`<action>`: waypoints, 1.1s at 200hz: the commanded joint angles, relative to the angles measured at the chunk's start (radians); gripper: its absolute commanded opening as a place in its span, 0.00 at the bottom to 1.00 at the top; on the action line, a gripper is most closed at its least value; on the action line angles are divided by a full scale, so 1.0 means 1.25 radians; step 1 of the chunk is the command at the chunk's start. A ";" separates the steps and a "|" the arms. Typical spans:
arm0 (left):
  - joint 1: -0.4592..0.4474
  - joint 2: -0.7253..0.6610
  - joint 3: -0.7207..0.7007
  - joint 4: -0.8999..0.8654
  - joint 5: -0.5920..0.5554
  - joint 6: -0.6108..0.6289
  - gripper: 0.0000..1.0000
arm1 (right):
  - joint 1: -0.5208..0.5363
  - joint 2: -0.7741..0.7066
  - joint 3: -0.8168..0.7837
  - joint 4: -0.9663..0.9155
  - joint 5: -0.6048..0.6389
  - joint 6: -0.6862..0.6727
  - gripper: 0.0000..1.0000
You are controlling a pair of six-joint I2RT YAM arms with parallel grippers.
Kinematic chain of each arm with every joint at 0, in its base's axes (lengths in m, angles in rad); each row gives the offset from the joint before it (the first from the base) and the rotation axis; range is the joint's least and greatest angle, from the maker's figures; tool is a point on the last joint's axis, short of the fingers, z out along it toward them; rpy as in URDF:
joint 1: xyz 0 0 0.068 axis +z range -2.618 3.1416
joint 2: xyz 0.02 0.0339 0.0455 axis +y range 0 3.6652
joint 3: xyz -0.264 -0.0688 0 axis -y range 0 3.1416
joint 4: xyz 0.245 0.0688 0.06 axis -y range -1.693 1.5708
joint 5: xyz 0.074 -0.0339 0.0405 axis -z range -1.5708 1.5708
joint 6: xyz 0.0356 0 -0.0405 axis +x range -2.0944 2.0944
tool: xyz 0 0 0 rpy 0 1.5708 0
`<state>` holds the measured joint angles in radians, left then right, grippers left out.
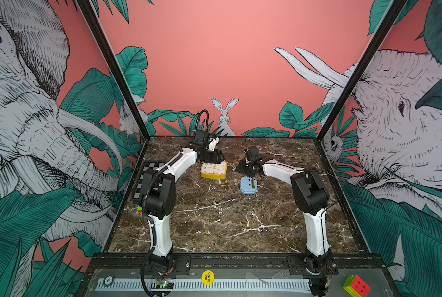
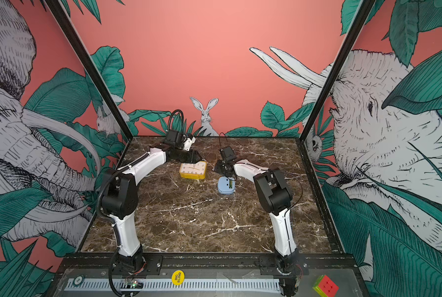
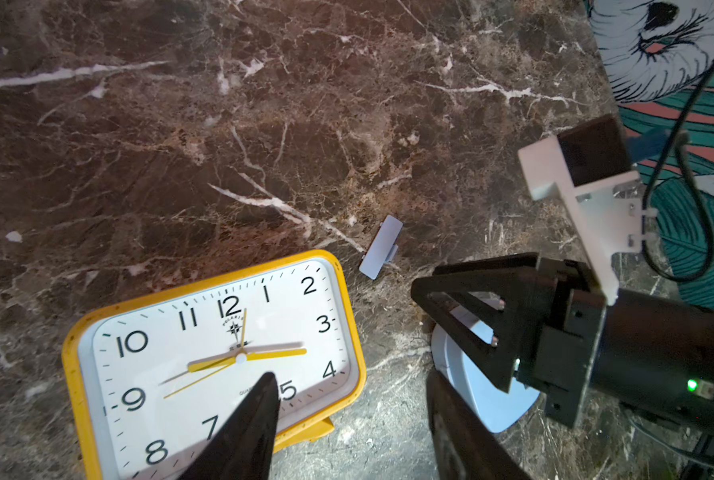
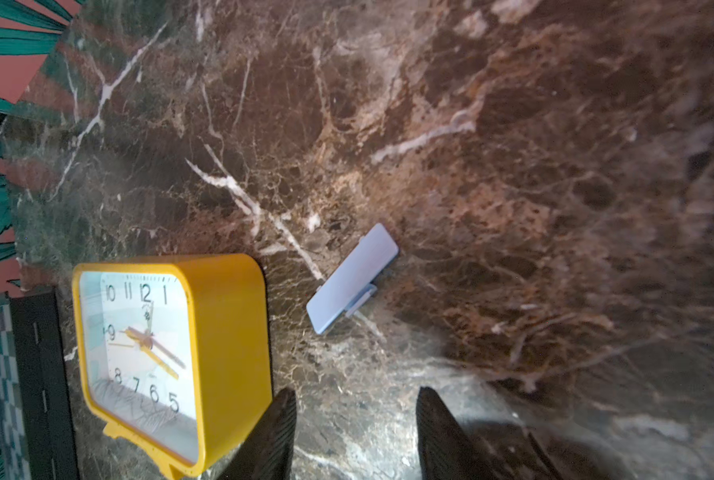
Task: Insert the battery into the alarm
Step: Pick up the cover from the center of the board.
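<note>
Alarm point(image 1: 248, 185) lies back-up on desk point(image 1: 214, 218), battery point(image 1: 253, 183) sitting in its open bay. Right claw point(image 4: 356, 392) is spread and empty, just over alarm's far edge. Left claw point(image 3: 351, 378) is spread and empty, over clock point(image 1: 214, 169). Cover point(image 4: 351, 278) lies loose near clock.

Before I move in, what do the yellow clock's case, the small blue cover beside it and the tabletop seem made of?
Yellow alarm clock case: likely moulded plastic, slightly glossy; rounded corners, even colour.
Blue battery cover: probably thin matt plastic, with a moulded clip tab.
Tabletop: polished brown marble or a printed imitation; white veins, soft glare, cannot tell which.
</note>
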<state>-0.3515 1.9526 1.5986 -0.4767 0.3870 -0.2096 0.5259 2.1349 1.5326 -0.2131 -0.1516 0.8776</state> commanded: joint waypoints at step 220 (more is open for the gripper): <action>0.041 -0.017 -0.060 0.007 0.027 -0.031 0.59 | 0.016 0.260 0.437 -0.362 0.070 -0.106 0.31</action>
<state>-0.3111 1.9526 1.5414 -0.4675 0.4076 -0.2379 0.5400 2.4008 1.9896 -0.5404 -0.0772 0.8204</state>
